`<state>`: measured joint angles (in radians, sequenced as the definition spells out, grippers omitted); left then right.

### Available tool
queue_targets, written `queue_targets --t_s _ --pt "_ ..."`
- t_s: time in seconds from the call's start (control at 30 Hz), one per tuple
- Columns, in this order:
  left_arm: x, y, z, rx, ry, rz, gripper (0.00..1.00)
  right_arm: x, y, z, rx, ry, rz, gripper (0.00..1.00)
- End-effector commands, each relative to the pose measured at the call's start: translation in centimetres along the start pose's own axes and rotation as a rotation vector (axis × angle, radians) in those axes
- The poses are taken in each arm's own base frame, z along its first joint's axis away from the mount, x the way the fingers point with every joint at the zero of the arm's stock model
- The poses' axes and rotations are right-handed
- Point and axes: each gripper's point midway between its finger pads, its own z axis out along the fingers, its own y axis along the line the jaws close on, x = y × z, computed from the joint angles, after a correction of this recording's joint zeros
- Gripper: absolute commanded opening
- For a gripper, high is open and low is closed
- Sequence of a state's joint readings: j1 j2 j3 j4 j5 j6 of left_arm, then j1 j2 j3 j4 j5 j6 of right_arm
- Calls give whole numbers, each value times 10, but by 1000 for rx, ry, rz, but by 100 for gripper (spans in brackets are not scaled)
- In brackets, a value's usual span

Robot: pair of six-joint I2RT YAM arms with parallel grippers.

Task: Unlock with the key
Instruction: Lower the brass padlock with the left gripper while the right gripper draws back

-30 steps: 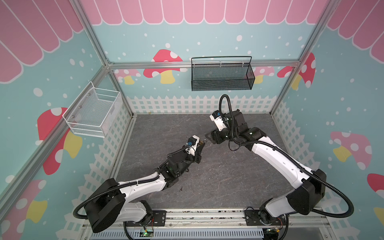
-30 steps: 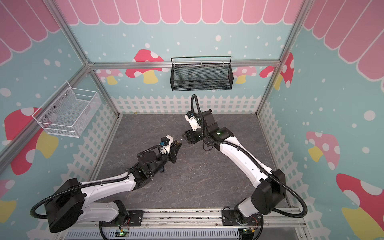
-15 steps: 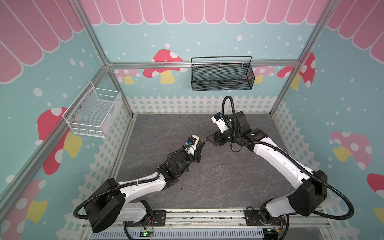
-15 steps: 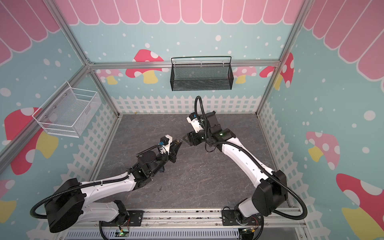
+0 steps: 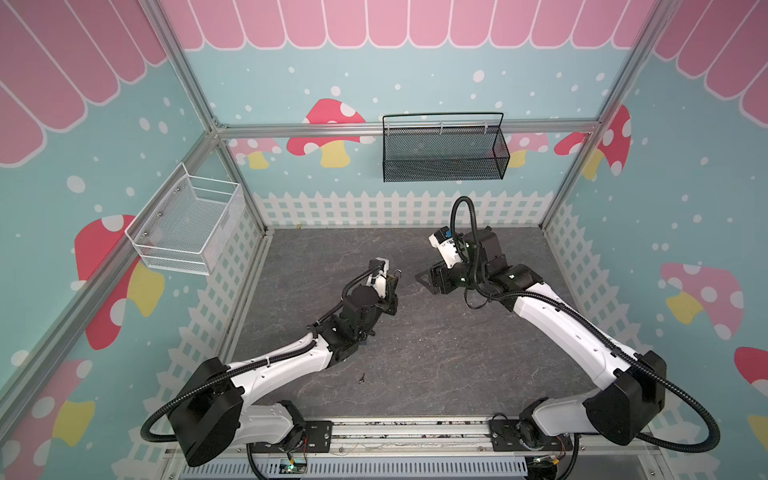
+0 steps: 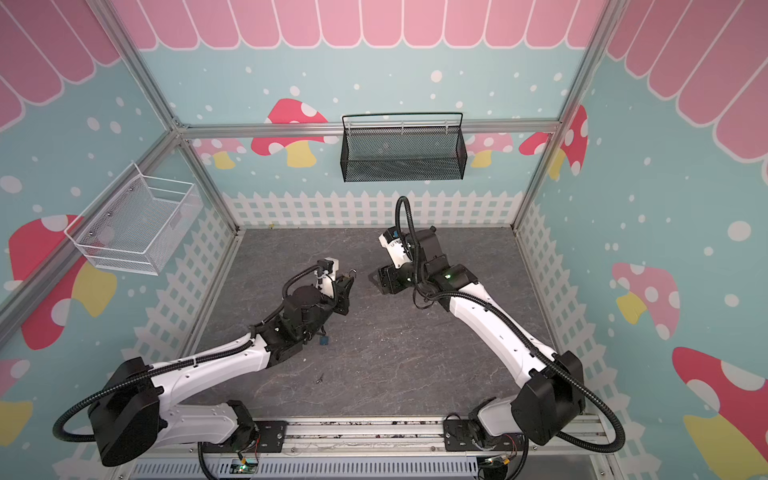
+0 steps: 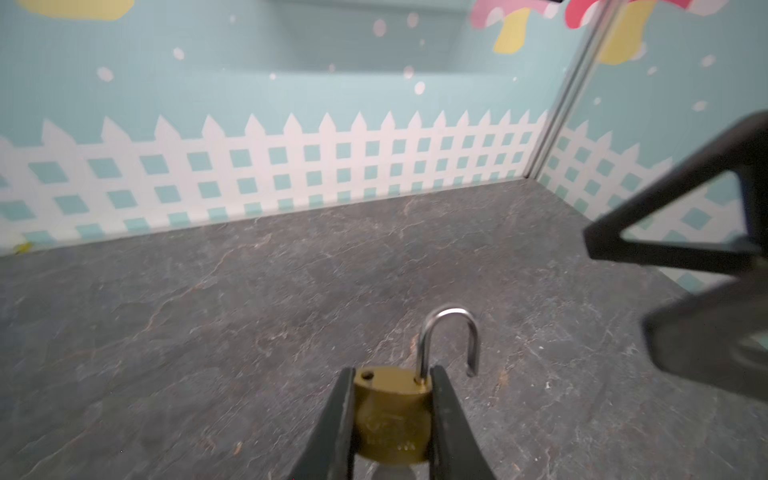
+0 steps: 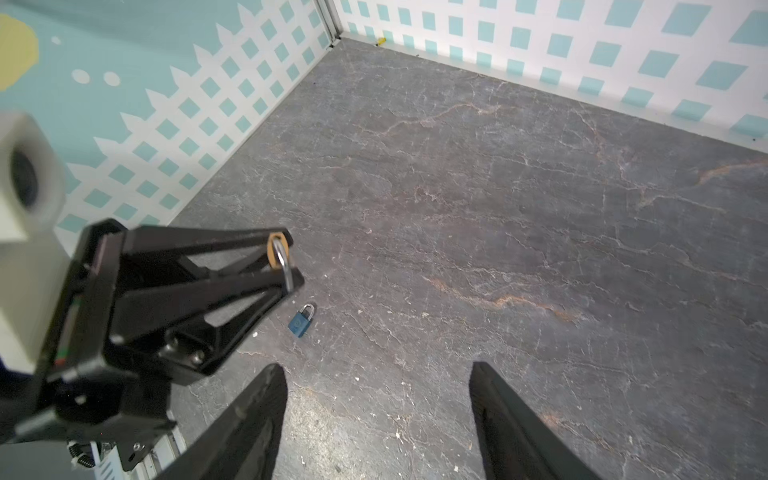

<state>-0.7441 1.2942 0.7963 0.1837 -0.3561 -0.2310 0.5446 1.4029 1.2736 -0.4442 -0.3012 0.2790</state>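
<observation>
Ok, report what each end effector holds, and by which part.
Left end effector: the brass padlock, pinched by the sides of its body, shackle open. Right end effector: open, holding nothing.

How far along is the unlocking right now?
Done: the brass padlock has its shackle swung open. In hand: the left tool clamps its body; the right tool hangs open, empty. Left: the blue padlock on the floor looks shut, if it counts.
</observation>
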Motion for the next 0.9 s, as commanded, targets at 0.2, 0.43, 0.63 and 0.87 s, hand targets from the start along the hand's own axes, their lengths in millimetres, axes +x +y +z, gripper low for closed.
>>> queue_targets --t_s 0.2,0.43,0.63,0.87 --pt "84 53 -1 -189 500 -198 0 44 4 25 50 80 45 73" --pt "124 60 23 -232 707 -258 0 79 4 39 17 89 174 73" --pt "147 61 49 -265 794 -232 0 95 -8 40 73 82 218 72" --pt "156 68 73 -314 811 -221 0 102 -16 40 113 84 223 72"
